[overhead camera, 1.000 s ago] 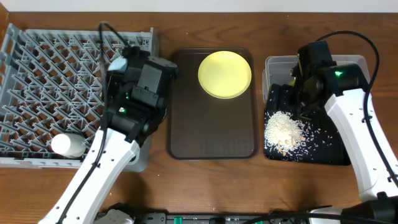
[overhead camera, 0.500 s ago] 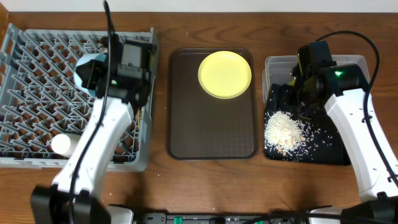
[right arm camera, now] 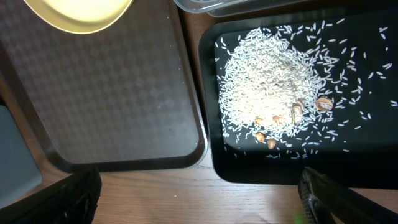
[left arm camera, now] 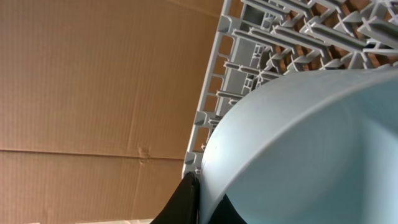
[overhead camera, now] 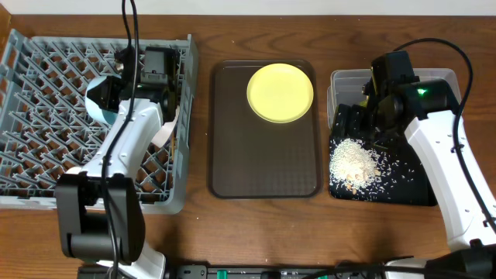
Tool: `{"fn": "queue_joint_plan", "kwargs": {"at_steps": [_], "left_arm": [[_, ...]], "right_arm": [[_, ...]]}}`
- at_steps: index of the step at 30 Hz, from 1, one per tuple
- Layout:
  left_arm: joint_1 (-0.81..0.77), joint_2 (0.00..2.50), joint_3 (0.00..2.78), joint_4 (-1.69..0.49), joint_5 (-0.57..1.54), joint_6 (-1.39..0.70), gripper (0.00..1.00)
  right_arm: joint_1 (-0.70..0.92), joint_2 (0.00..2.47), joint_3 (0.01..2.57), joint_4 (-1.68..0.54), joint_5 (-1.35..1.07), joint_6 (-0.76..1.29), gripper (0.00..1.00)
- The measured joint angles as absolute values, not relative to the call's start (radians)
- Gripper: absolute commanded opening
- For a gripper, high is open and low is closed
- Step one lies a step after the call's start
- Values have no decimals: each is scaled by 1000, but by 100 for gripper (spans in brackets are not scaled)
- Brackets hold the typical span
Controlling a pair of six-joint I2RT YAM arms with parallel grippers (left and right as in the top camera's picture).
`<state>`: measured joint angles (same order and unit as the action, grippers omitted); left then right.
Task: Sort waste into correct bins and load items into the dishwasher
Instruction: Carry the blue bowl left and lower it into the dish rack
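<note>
My left gripper [overhead camera: 115,87] is shut on the rim of the light-blue bowl [overhead camera: 99,101], which it holds tilted over the upper middle of the grey-blue dishwasher rack [overhead camera: 46,116]. In the left wrist view the bowl [left arm camera: 311,143] fills the frame in front of the rack's lattice [left arm camera: 280,37], with a dark finger [left arm camera: 183,202] pressed to its rim. The yellow plate [overhead camera: 280,93] lies on the brown serving tray [overhead camera: 263,170]. My right gripper [overhead camera: 372,116] hangs open above the black tray bin [overhead camera: 403,186] with its heap of rice crumbs [right arm camera: 273,81]. The clear tub [overhead camera: 442,77] stands behind it.
The brown serving tray [right arm camera: 112,93] sits between rack and bins, bare apart from the plate [right arm camera: 81,12]. A few brown bits lie among the rice [overhead camera: 353,163]. A strip of wooden table [right arm camera: 199,193] runs along the front. A cardboard wall [left arm camera: 93,93] stands beyond the rack.
My left arm has swung from the rack's right edge down and left over the rack, carrying the light-blue bowl with it. The right arm has not moved.
</note>
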<state>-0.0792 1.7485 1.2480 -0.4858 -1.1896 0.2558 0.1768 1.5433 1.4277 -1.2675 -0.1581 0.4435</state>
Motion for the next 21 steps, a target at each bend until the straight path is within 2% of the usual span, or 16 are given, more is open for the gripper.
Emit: {"fn": "queue_joint_plan", "kwargs": {"at_steps": [21], "left_arm": [[-133,1772,1188,-482,-1242,202,8]], "right_arm": [[177,1543,1428,-1269,-158,443,99]]}}
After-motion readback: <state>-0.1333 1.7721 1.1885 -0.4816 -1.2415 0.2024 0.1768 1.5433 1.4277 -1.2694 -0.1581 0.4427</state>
